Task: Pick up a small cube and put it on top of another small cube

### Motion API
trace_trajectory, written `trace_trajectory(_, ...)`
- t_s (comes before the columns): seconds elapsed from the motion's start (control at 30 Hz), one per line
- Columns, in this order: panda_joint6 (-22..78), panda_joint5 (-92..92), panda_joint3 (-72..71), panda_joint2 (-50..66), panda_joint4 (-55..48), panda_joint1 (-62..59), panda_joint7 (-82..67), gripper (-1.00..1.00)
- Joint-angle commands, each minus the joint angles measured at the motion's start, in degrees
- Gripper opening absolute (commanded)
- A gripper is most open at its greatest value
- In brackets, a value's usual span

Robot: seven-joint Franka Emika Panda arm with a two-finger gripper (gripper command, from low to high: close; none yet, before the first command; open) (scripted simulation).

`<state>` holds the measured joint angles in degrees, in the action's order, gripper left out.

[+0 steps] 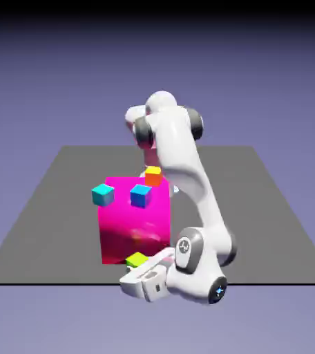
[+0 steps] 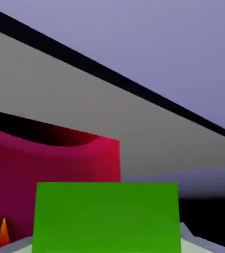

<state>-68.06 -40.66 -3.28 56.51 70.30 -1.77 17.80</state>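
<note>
The small cube (image 1: 137,260), lime green, lies low at the table's front edge, just before the big magenta block (image 1: 134,221). My gripper (image 1: 139,265) lies nearly level with the table, shut on the small cube. In the hand view the small cube (image 2: 107,217) fills the bottom middle between my pale fingertips (image 2: 196,238), with the magenta block (image 2: 50,163) behind it. Three more small cubes show in the exterior view: a cyan cube (image 1: 103,194), a blue cube (image 1: 141,196) and an orange cube with a yellow top (image 1: 153,175).
The cyan and blue cubes sit level with the magenta block's top edge; the orange one is on top of the block, beside the arm (image 1: 188,173). The grey table (image 1: 257,228) ends just below the hand.
</note>
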Motion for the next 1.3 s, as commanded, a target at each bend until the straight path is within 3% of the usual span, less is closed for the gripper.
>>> trace_trajectory(0.0,-0.16,1.82,1.12,-2.08,1.24,-1.08,0.40,-1.00)
trace_trajectory(0.47,1.76,29.93,14.40,-31.15,21.65,-11.90,10.39,-1.00)
trace_trajectory(0.77,14.80,46.43,12.09,-43.04,40.26,-2.02,27.35,-1.00)
trace_trajectory(0.83,17.10,45.04,9.39,-40.56,40.59,1.78,29.09,-1.00)
trace_trajectory(1.07,9.59,45.05,9.23,-45.36,52.85,2.23,29.27,-1.00)
trace_trajectory(1.1,9.59,45.05,9.23,-45.36,52.85,2.23,29.27,1.00)
trace_trajectory(1.27,14.67,45.04,9.34,-42.11,44.56,1.93,29.15,1.00)
